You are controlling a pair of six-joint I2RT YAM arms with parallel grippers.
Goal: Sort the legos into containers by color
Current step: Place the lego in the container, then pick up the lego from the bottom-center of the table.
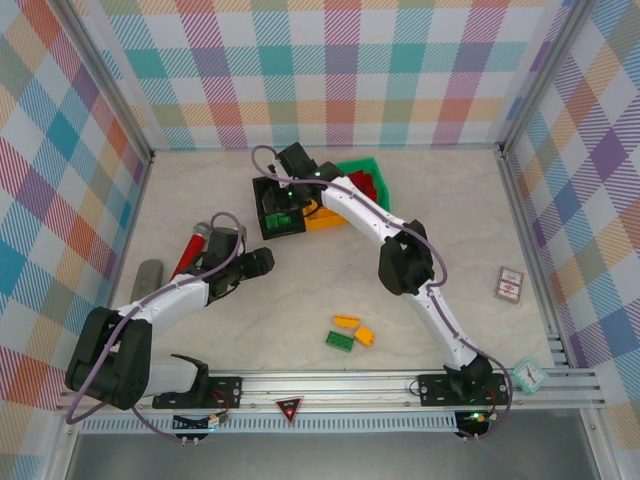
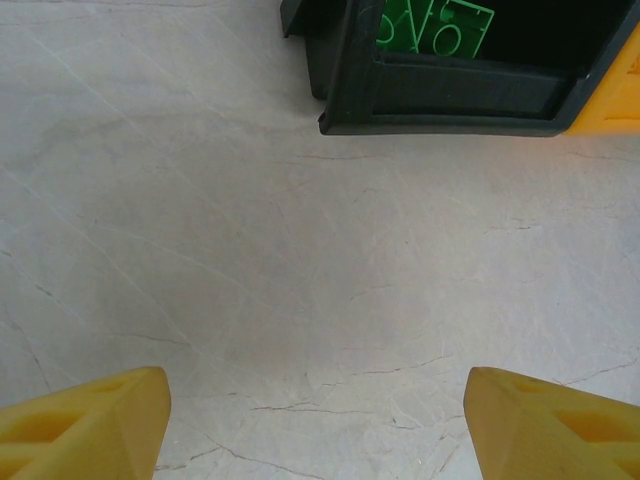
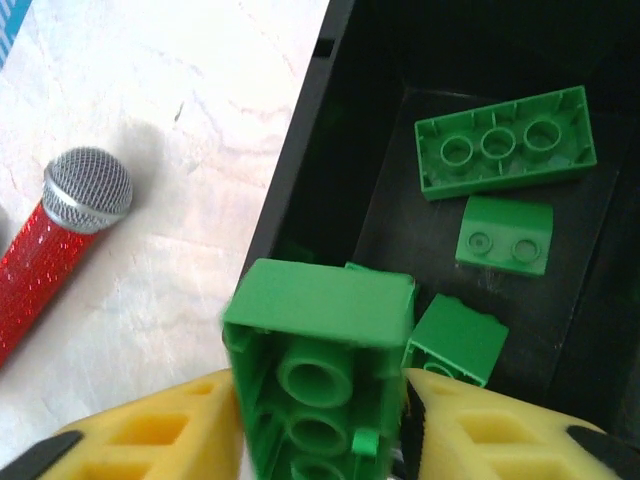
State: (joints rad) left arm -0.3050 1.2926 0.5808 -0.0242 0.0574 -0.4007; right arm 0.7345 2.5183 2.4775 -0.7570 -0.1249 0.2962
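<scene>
While the right gripper (image 3: 320,405) hangs over the black bin (image 3: 300,150), its yellow fingers (image 3: 150,430) stand against both sides of a green brick (image 3: 318,335). Contact shows on both flanks; how firm the hold is cannot be read. The bin sits at the far middle of the table (image 1: 430,200), leftmost in the row of three.

Key relation: the brick is below and to the left of the wrist, above the bin's inner corner beside its left wall, not over the bin's middle. In the right wrist view its left edge overlaps the wall line, and most of it lies over the black floor. Three green bricks (image 3: 505,140) lie further inside.

Orientation: hollow underside faces the camera, studs face away. The long axis runs along the fingers, with the row of tubes leaving the bottom of the view.

Judgement: a release here should land the brick inside, with some risk of clipping the wall.

Left gripper (image 2: 318,430): wide apart, nothing between its fingers, above bare table just short of the same bin's outer corner. The right arm is the one placed for this move.
</scene>
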